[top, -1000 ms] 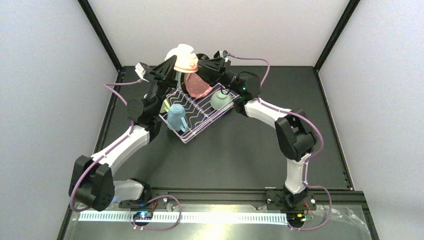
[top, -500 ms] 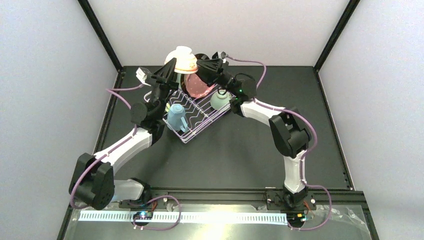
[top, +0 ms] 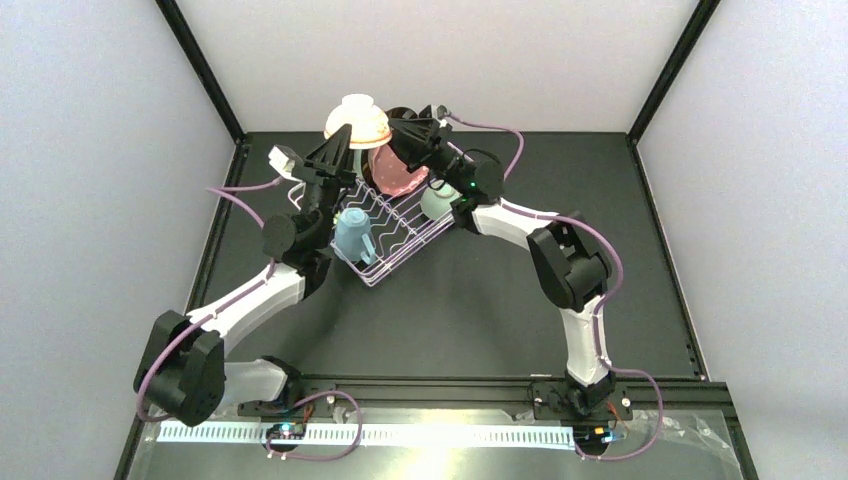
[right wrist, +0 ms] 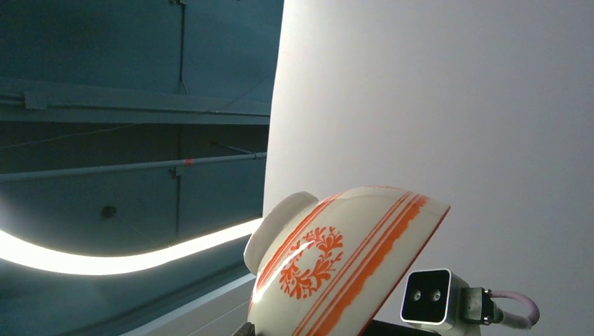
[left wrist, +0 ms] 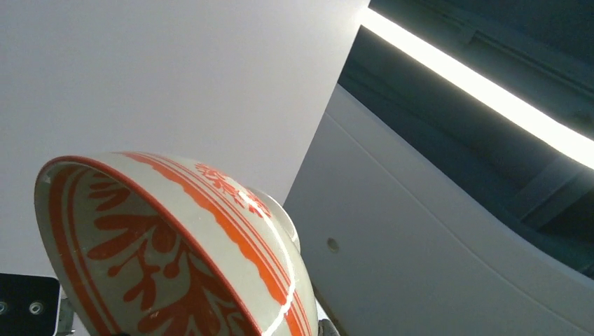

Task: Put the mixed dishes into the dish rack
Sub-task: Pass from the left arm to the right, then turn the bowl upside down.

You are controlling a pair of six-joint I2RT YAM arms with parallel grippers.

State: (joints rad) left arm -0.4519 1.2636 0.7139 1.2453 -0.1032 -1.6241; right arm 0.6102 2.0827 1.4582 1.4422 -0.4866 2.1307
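Bowl: the orange-patterned bowl (top: 357,120) is hanging foot-up in the air over the far end of the dish rack (top: 377,280), between both grippers.
Left gripper (top: 343,140): pinching together on the bowl's rim, by the look of it.
Right gripper (top: 397,130): pressing in from the opposite side. Whether it is gripping, I cannot tell, as its fingers are hiding below its own camera.
Rack: the pink speckled plate (top: 395,172) is standing directly beneath, with the light blue mug (top: 352,235) and pale green mug (top: 438,202) alongside.
Doing it well: probably a handover, so one grip should be holding firmly before the other is letting go. Glazed rims are likely slippery. Be lowering clear of the plate.
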